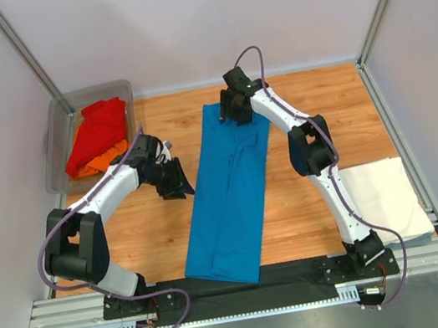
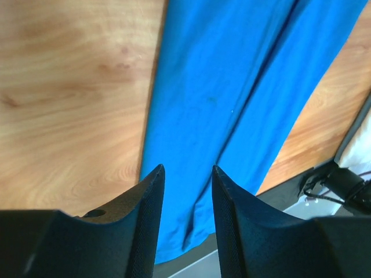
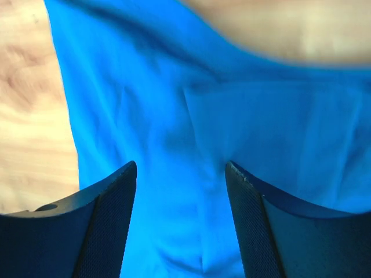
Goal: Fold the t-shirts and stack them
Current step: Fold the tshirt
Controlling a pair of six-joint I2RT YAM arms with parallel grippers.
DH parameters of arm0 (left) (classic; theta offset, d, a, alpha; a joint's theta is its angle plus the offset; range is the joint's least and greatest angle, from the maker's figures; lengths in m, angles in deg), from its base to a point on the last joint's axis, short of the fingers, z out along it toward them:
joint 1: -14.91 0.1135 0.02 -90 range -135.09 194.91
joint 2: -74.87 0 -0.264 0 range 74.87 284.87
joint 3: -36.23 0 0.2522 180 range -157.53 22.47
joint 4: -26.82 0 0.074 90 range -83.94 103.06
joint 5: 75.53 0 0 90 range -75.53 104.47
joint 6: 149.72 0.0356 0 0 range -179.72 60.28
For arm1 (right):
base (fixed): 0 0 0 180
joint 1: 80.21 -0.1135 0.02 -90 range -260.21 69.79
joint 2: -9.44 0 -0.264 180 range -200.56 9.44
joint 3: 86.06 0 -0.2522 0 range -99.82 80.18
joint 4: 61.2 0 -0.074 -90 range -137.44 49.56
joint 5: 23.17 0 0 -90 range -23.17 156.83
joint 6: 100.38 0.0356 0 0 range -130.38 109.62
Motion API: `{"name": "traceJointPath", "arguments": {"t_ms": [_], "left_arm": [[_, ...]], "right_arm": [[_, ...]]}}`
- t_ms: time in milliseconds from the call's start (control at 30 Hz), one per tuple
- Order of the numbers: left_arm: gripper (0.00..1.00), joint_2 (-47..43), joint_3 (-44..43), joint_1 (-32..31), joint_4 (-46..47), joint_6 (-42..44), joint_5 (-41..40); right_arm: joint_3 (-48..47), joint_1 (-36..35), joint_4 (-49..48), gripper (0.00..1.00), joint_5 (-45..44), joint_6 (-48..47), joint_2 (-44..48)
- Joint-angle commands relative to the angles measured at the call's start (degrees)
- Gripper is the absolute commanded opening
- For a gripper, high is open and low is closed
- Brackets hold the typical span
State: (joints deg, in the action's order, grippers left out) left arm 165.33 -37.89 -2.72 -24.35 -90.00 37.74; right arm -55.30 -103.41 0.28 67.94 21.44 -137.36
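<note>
A bright blue t-shirt (image 1: 231,192) lies folded into a long strip down the middle of the table, also in the left wrist view (image 2: 232,98) and the right wrist view (image 3: 191,133). My right gripper (image 1: 235,113) hovers open over its far end, holding nothing. My left gripper (image 1: 175,186) is open and empty just left of the strip's left edge. A folded white t-shirt (image 1: 386,198) lies at the right. A red t-shirt (image 1: 97,133) and an orange t-shirt (image 1: 106,159) sit crumpled in the tub.
The grey see-through plastic tub (image 1: 57,133) stands at the far left corner. Metal frame posts and white walls enclose the table. A black strip and rail (image 1: 249,286) run along the near edge by the arm bases.
</note>
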Motion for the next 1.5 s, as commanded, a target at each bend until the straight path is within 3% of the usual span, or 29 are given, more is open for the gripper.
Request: {"name": "traceJointPath", "arguments": {"t_ms": [0, 233, 333, 533, 633, 700, 767, 800, 900, 1000, 1167, 1333, 1467], "left_arm": [[0.46, -4.66, 4.09, -0.13, 2.34, -0.12, 2.83], [0.47, -7.13, 11.84, -2.14, 5.77, -2.15, 4.60], [0.50, -6.79, 12.81, -3.03, 5.50, -2.59, 1.79], [0.50, -7.48, 11.23, -8.37, 4.02, -3.38, -0.85], [0.50, -9.85, 11.66, -10.93, 4.27, -5.92, -1.12], [0.50, -12.30, 13.42, -11.72, 4.54, -8.37, -0.86], [0.50, -14.33, 15.78, -12.78, 5.50, -9.61, -1.29], [0.52, -15.91, 16.75, -13.04, 5.85, -10.14, -1.82], [0.51, -15.06, 20.45, -13.31, 7.96, -12.77, -0.24], [0.51, -12.59, 23.17, -14.80, 11.65, -15.06, 1.34], [0.52, -10.39, 25.73, -19.02, 19.91, -22.00, 0.56], [0.52, -14.06, 25.11, -22.53, 17.65, -24.65, -4.36], [0.56, -23.28, 24.24, -22.45, 11.67, -22.90, -10.41]], "right_arm": [[-4.61, 0.44, -1.92, 0.65, -1.90, -2.63, -5.86], [-10.67, 0.79, -6.60, 0.68, 2.15, -6.15, -6.57], [-12.18, 1.23, -2.82, 0.70, 1.10, -5.27, -1.59], [-3.58, 0.62, 9.47, 0.72, -1.02, -2.28, 11.79], [4.76, -1.14, 16.34, 0.74, -1.90, -2.11, 17.93], [15.38, -3.68, 17.14, 0.76, 1.18, -1.93, 23.82], [23.99, -7.36, 13.48, 0.75, 1.09, -1.49, 28.22], [32.65, -8.60, 11.19, 0.74, 1.35, -1.06, 33.20], [44.55, -12.82, 4.23, 0.62, 1.19, 3.42, 38.59], [46.19, -15.55, 4.39, 0.62, -3.80, 5.89, 37.39], [41.18, -18.28, 7.73, 0.73, -9.54, 5.54, 30.97], [36.27, -18.64, 9.57, 0.78, -12.00, 4.93, 21.76], [34.15, -17.85, 9.67, 0.79, -14.37, 1.77, 16.83]]}}
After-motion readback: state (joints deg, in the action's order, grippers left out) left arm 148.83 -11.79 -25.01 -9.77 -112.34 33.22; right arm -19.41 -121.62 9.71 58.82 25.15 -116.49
